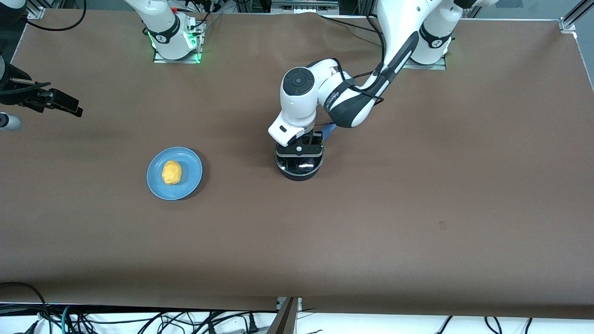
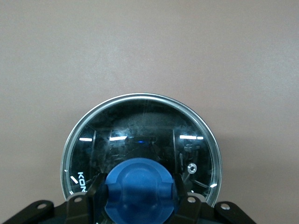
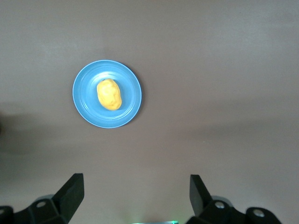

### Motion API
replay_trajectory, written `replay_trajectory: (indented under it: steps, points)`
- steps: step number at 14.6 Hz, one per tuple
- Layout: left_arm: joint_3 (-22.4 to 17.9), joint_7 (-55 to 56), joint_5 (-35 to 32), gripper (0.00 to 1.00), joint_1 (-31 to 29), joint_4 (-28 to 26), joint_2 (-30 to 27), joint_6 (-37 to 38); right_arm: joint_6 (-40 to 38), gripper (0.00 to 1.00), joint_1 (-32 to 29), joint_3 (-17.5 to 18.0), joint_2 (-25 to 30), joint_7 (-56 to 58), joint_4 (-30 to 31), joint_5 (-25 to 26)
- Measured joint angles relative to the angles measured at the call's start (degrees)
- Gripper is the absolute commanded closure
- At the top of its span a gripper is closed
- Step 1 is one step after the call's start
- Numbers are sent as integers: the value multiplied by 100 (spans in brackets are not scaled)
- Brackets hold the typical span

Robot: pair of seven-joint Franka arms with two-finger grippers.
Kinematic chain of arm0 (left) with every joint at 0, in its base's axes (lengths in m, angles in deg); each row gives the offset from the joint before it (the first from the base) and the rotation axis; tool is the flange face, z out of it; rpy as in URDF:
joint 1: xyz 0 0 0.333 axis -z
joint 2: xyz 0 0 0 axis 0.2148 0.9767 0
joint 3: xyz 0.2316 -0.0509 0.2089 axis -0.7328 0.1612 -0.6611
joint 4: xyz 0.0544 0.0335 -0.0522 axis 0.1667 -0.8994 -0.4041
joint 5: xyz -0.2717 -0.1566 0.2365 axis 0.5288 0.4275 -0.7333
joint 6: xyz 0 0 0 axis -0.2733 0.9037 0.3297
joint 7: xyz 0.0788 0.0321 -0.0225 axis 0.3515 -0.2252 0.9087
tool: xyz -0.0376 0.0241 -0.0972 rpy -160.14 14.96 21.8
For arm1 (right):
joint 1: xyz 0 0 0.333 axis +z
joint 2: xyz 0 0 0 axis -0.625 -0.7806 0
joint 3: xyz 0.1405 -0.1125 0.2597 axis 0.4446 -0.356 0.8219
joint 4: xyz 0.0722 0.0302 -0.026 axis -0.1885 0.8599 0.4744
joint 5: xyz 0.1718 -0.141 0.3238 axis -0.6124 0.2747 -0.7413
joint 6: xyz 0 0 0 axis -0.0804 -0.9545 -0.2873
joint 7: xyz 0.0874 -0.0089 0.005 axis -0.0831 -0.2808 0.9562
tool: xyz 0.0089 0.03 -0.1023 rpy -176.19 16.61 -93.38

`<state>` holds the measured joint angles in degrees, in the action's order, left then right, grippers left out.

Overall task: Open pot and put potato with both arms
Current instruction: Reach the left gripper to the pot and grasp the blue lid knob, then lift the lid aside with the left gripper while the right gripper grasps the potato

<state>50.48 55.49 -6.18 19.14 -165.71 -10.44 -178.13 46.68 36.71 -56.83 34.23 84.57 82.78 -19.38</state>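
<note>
Pinching one pot (image 1: 299, 167) lid's knob (image 2: 139, 186) — left pincer (image 2: 139, 198); right pincer (image 3: 135, 196) spread, waiting over table; one potato (image 1: 171, 172).

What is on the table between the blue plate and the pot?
Nothing: in the front view only bare brown table separates the plate from the pot.

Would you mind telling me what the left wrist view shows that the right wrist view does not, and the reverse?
Only the left wrist view shows the pot's glass lid with its blue knob, and the left end effector with a finger on either side of that knob.

Only the right wrist view shows the potato lying on the blue plate, with the right end effector open, high above the table and holding nothing.

Both show the bare brown table.
</note>
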Motion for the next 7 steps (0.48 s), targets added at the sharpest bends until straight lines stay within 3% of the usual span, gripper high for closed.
replay_trajectory:
  steps: [7]
  points:
    - [-5, -61, 13, 61, -124, 148, -156, 52, -213, 0, 2, 3, -56, 11, 11, 0]
